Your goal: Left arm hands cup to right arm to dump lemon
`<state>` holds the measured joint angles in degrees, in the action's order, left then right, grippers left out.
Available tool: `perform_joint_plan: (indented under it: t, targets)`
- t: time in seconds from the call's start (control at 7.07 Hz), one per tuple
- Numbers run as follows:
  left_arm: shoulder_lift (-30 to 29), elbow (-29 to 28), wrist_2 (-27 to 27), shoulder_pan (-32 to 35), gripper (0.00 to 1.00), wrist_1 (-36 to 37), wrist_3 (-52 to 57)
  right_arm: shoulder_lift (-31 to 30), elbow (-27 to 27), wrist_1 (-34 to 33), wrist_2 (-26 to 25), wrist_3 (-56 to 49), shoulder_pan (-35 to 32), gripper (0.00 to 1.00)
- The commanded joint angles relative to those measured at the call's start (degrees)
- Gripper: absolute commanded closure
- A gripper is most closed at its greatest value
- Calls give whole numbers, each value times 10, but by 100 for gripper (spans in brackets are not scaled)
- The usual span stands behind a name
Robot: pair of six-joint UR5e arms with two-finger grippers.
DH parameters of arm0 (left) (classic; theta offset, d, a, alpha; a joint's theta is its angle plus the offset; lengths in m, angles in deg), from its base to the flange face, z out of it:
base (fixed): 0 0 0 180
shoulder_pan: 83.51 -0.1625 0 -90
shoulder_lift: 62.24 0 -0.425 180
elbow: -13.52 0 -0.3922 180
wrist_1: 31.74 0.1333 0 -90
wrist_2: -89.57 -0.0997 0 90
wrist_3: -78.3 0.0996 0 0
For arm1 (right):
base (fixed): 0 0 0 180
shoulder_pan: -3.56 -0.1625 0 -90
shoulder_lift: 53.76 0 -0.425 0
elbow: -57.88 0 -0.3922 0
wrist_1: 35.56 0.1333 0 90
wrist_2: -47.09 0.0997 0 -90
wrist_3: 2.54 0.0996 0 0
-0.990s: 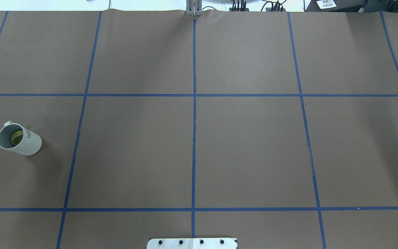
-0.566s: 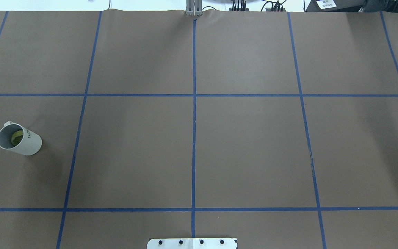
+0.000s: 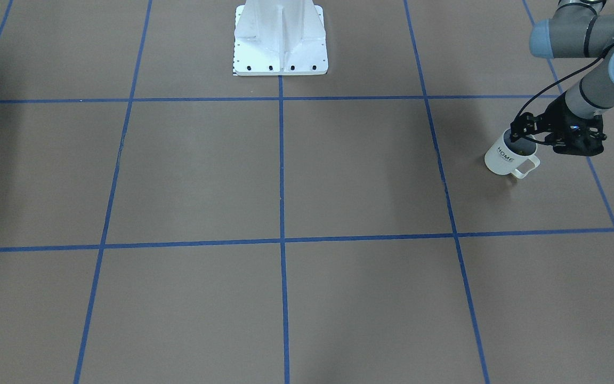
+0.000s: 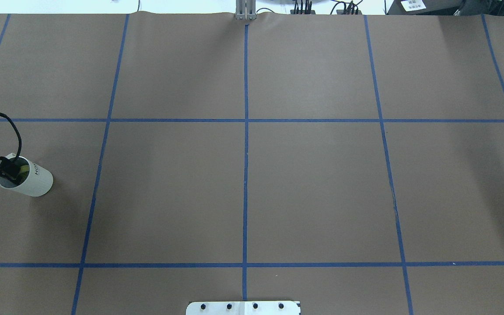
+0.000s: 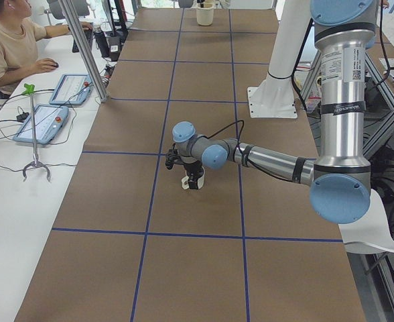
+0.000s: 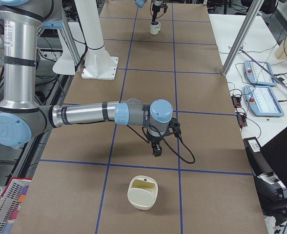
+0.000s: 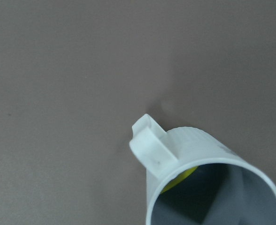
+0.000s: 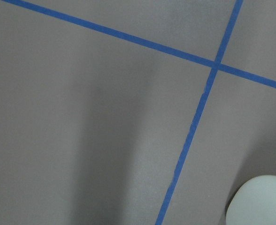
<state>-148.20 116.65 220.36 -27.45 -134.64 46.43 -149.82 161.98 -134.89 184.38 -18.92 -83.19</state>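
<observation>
The white "HOME" cup (image 4: 35, 183) stands upright at the table's far left, and it also shows in the front view (image 3: 503, 156). The yellow-green lemon (image 7: 179, 178) lies inside it. My left gripper (image 4: 9, 169) hangs over the cup's mouth at the handle-side rim. Its fingers (image 3: 520, 130) look spread and hold nothing. The left wrist view shows the cup's handle (image 7: 149, 145) and grey inside, but no fingers. My right gripper (image 6: 156, 147) points down over bare table far from the cup. It is open.
A cream tub (image 6: 142, 192) sits on the table near my right gripper. The white robot base plate (image 3: 280, 40) stands at mid-table on the robot's side. Blue tape lines grid the brown cover. An operator (image 5: 9, 47) sits at the side bench.
My left gripper has come in from the left edge and now sits over the cup's mouth. The cup has not moved.
</observation>
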Motion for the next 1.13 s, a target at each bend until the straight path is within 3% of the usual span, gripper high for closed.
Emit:
perform_joint_plan:
  t: [0.0,0.28,0.57,0.71,0.85,0.99]
  targets:
    - [-8,-10,0,-2,100,-5,-3,0,-5,1,0,-1,-1,0]
    - [-17,-7,4,-2,100,0,-44,-4,-8,18,0,-1,-1,0]
    - [-28,44,21,5,100,49,-56,-4,-7,22,19,-1,-1,0]
    - [-59,109,29,7,100,127,-167,-4,-1,21,35,8,-1,0]
    - [-117,140,29,5,100,186,-257,-4,0,22,74,15,-1,0]
    - [-193,145,28,-3,100,244,-276,-1,2,22,129,15,1,0]
